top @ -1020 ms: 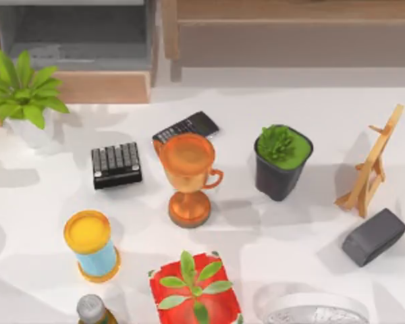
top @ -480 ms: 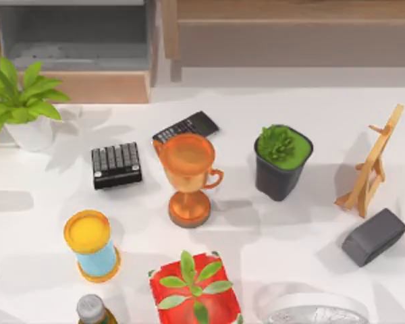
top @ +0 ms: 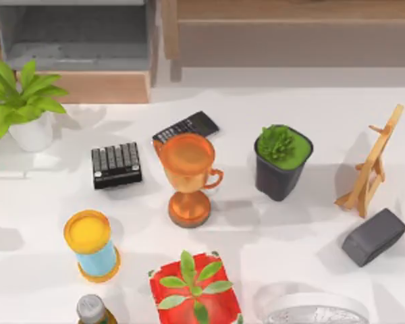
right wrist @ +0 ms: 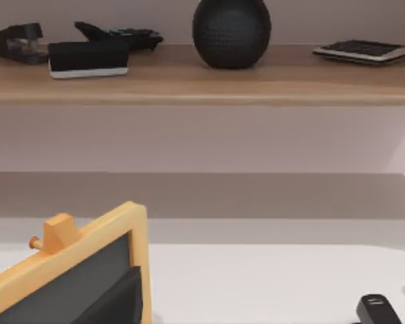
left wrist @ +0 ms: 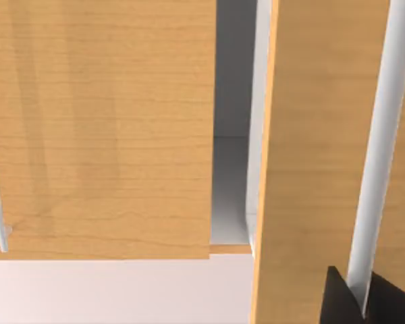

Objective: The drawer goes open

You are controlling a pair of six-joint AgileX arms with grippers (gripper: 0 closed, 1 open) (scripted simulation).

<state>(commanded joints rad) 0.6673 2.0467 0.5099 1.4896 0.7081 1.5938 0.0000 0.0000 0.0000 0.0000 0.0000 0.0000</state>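
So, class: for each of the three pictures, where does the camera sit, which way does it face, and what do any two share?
Top view: above the table, looking down at a slant on the open drawer, the trophy and the clutter.
Left wrist view: on the left arm, close against tan wood panels; a dark part of the left gripper sits at a white bar.
Right wrist view: on the right arm, low, facing across the table past the easel to a shelf.
Shared: the easel, in the top and right wrist views.
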